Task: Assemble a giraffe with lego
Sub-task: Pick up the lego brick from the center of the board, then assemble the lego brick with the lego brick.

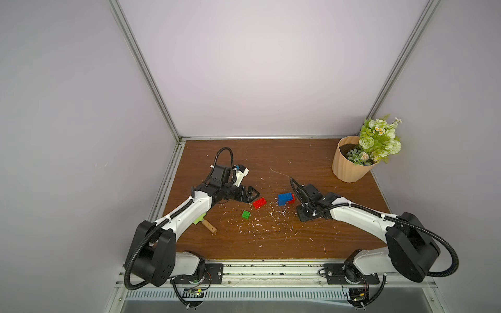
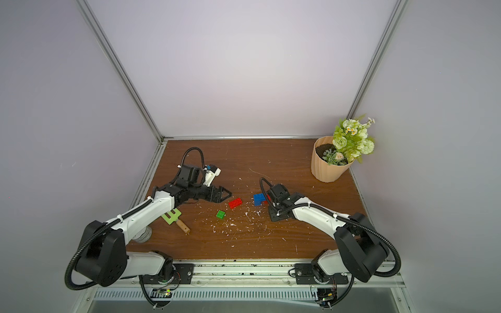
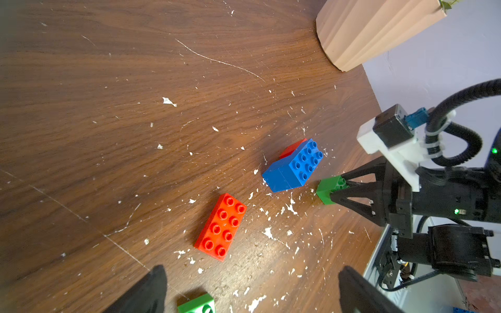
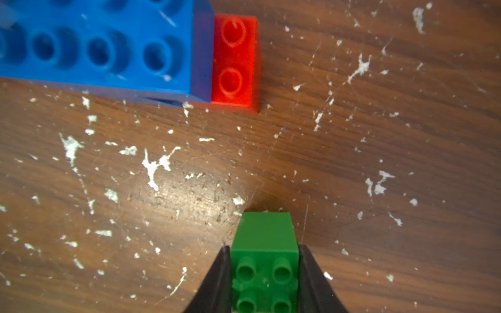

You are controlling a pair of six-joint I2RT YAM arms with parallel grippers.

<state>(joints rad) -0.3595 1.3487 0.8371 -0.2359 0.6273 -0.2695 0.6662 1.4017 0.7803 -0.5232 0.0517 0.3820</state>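
The right jaws are pinching a green cube brick (image 4: 264, 235); the left jaws are hanging spread and empty beside a long red brick (image 1: 259, 203). At mid-frame in both top views the giraffe (image 1: 284, 198) is looking barely begun: blue bricks (image 3: 294, 168) sitting on a small red brick (image 4: 234, 59), another green brick (image 1: 246, 214) lying loose. The slotted tool (image 2: 172, 216) and flower pot (image 1: 349, 165) are lying clear of the work.

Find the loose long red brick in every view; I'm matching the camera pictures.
In a top view: long red brick, just below centre.
In a top view: below centre too.
Left wrist: lying flat near the blue bricks.
Right wrist: not in it.
Shared landmark: blue bricks.
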